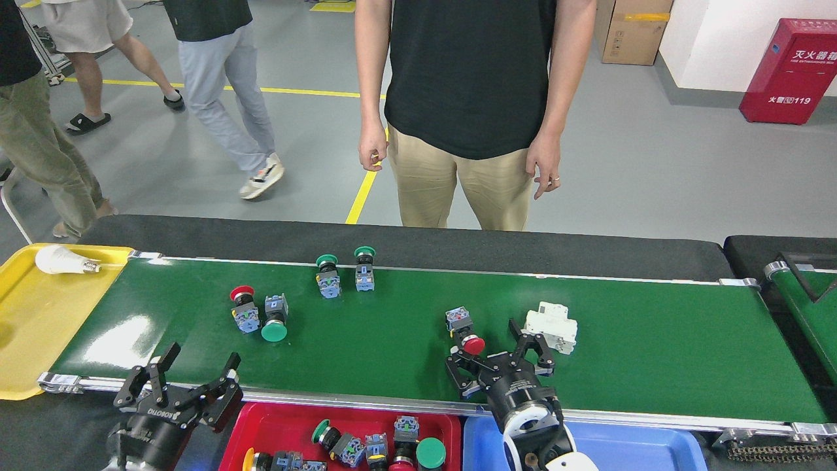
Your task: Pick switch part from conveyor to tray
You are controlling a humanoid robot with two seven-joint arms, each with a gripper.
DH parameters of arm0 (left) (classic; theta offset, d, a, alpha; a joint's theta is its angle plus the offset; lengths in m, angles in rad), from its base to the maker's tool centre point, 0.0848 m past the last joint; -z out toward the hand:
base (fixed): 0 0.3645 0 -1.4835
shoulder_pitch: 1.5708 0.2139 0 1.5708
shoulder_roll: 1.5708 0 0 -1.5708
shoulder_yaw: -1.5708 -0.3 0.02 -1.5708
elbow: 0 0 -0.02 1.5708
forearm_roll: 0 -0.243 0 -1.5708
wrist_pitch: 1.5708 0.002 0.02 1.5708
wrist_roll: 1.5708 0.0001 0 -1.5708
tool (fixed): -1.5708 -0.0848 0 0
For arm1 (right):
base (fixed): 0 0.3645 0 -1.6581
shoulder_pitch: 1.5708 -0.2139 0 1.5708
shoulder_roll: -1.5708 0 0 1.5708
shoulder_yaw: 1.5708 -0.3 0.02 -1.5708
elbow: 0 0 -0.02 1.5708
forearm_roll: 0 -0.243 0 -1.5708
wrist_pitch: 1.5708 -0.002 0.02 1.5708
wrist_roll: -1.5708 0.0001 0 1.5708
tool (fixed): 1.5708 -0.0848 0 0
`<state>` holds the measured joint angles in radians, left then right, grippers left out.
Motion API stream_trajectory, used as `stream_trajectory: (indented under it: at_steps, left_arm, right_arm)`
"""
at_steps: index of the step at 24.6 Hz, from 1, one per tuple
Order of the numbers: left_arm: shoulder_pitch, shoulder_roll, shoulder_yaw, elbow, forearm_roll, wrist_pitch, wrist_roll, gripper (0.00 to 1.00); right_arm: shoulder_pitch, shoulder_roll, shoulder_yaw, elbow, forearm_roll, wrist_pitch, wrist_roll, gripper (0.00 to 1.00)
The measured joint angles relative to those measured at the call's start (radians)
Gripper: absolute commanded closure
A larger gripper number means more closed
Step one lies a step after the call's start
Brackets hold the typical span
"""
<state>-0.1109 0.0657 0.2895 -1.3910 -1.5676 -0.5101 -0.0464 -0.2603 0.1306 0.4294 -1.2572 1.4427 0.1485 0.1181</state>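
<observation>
— Two grippers: left gripper (185, 384) spread, moving toward the conveyor beside the red tray (274, 428); right gripper (498, 358) spread over the conveyor (654, 353).
— Target?
— Red-capped switch part (464, 331), just ahead-left of it, cap nearest, axis slanting away left.
— Obstructions?
— White breaker (552, 326) close by, right. Four switches farther left.

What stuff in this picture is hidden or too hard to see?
All in the head view:
- The red tray: its near part is cut off by the bottom edge, so the switches inside cannot be counted.
- The blue bin: partly covered by the right gripper's arm, and cut off below.
- The labels on the conveyor's switches: too small to read.
</observation>
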Motion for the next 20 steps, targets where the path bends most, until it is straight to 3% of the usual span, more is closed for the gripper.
stream_trajectory:
  at_steps: [1,2,3,5,11,16,20]
  left_arm:
    - [-0.024,-0.001,-0.007,0.036,0.0,-0.002,-0.023,0.0]
    - [-0.049,-0.003,-0.009,0.068,0.0,-0.003,-0.039,0.0]
    - [-0.068,-0.003,-0.01,0.092,0.0,0.007,-0.049,0.0]
    - [-0.104,-0.003,-0.014,0.136,0.0,0.047,-0.064,0.0]
    - [-0.195,0.001,-0.016,0.287,-0.002,0.21,-0.072,0.0]
    - [-0.234,0.025,-0.016,0.35,-0.002,0.248,-0.075,0.0]
    - [-0.26,0.03,-0.014,0.399,-0.002,0.258,-0.076,0.0]
  right_arm:
    - [-0.01,0.007,0.008,0.017,-0.001,0.0,0.0,0.31]
    - [-0.017,0.012,0.014,0.029,-0.001,0.001,0.0,0.59]
    - [-0.023,0.015,0.021,0.04,-0.001,0.003,0.002,0.75]
    - [-0.033,0.015,0.038,0.051,-0.002,0.007,0.009,0.91]
    - [-0.056,0.015,0.064,0.068,-0.003,-0.048,0.024,0.97]
    - [-0.056,0.015,0.085,0.057,-0.003,-0.086,0.028,0.97]
    - [-0.017,-0.002,0.151,-0.103,-0.002,-0.131,0.055,0.97]
